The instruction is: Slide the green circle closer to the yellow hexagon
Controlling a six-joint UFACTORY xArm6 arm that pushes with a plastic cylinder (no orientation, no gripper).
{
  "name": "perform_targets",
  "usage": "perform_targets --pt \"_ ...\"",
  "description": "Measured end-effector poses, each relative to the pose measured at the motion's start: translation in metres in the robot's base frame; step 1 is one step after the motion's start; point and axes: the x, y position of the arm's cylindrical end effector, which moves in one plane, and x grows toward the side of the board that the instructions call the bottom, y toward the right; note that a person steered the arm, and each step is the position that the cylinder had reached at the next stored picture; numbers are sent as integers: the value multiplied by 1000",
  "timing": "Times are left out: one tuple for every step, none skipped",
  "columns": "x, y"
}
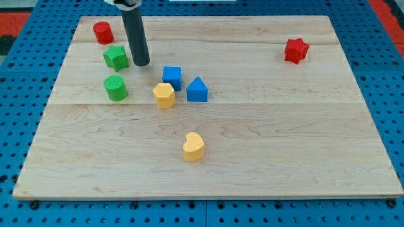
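Note:
The green circle (116, 87) stands on the wooden board at the view's left. The yellow hexagon (164, 95) lies to its right, a short gap between them. My tip (141, 63) rests on the board above and to the right of the green circle, just right of the green star (116, 57) and left of the blue cube (172, 77). The tip touches no block that I can tell.
A blue triangular block (197, 90) sits right of the yellow hexagon. A red cylinder (103, 32) is at the top left, a red star (296, 50) at the top right, and a yellow heart (194, 147) lower in the middle. The board's edge (208, 197) runs along the bottom.

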Motion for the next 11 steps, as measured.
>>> perform_targets --pt "1 23" --pt "13 7" --pt "38 -28" --pt "35 -69" --pt "38 -87" --pt "55 -109" --pt "71 -119" --pt "104 -118" --pt "99 -80" --pt "81 -65" --pt "81 -21"
